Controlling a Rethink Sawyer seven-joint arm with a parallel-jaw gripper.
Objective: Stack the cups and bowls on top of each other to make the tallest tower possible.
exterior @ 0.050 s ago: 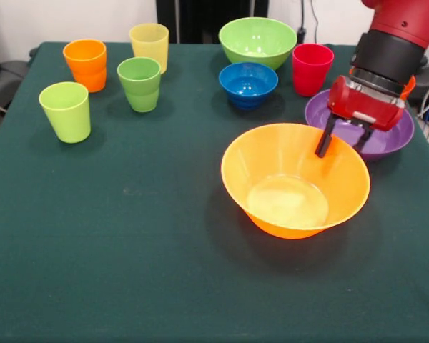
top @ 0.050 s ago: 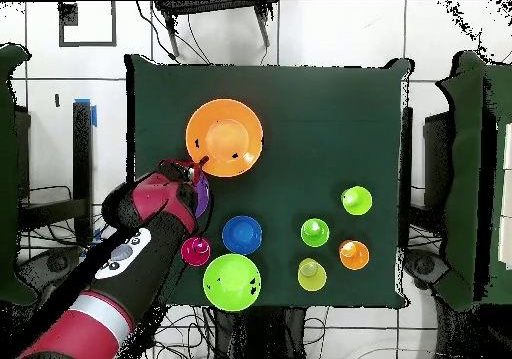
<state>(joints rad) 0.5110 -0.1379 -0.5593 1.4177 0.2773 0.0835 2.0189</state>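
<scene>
The arm reaches down at the right; its gripper, fingers apart, straddles the far rim of the orange bowl, just before the purple bowl.

Overhead view: large orange bowl is seen on the green table, the gripper positioned at its rim; the purple bowl is largely covered by the arm.
</scene>
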